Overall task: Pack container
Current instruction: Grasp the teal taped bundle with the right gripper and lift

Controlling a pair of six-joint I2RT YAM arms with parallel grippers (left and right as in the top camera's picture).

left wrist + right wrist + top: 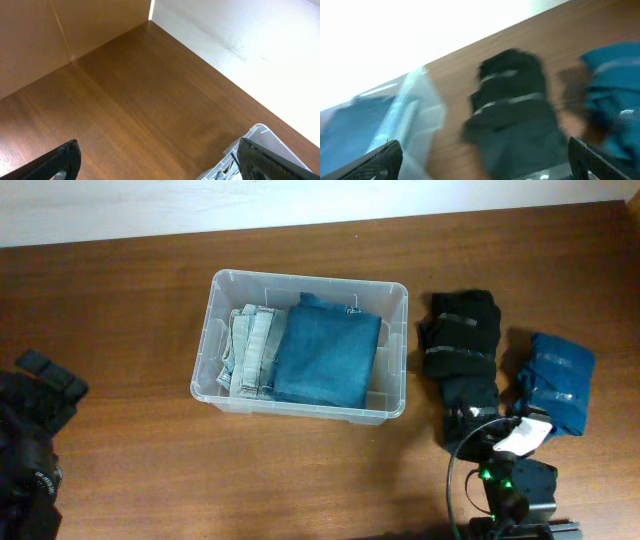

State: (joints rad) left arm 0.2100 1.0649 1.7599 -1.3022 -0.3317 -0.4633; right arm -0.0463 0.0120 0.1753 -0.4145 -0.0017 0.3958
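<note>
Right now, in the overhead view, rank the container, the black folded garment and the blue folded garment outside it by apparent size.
1. container
2. black folded garment
3. blue folded garment, a little smaller

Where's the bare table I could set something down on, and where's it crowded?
Bare table: the wide stretch between the left arm and the container, and the strip in front of the container. Crowded: right of the container, where the black garment and blue garment lie by the right arm.
</note>
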